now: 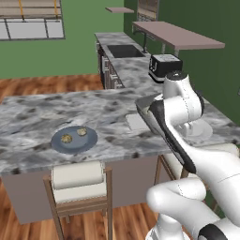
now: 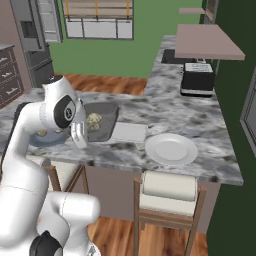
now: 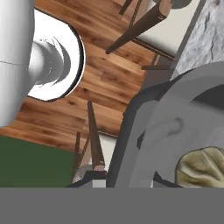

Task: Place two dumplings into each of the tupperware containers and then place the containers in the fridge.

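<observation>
My gripper (image 2: pixel 81 136) is shut on the rim of a grey tupperware container (image 2: pixel 106 116) at the near edge of the island counter (image 2: pixel 200 120). Two tan dumplings (image 2: pixel 93 120) lie inside it. In the hand view the container's rim (image 3: pixel 148 131) runs between my fingertips, with one dumpling (image 3: pixel 202 166) at the lower right. A second, paler container (image 2: pixel 128 132) lies flat on the counter just to its right. Two more dumplings (image 1: pixel 66 138) sit on a round blue-grey plate (image 1: pixel 89 140) farther left. The grey fridge (image 2: pixel 35 40) stands across the room at the far left.
A round white plate (image 2: pixel 171 148) lies near the counter's front right. A toaster (image 2: pixel 197 77) stands at the back by the sink (image 1: pixel 124 50). Two stools (image 1: pixel 77 180) are tucked under the near edge. A shelf (image 2: pixel 207 42) hangs over the right wall.
</observation>
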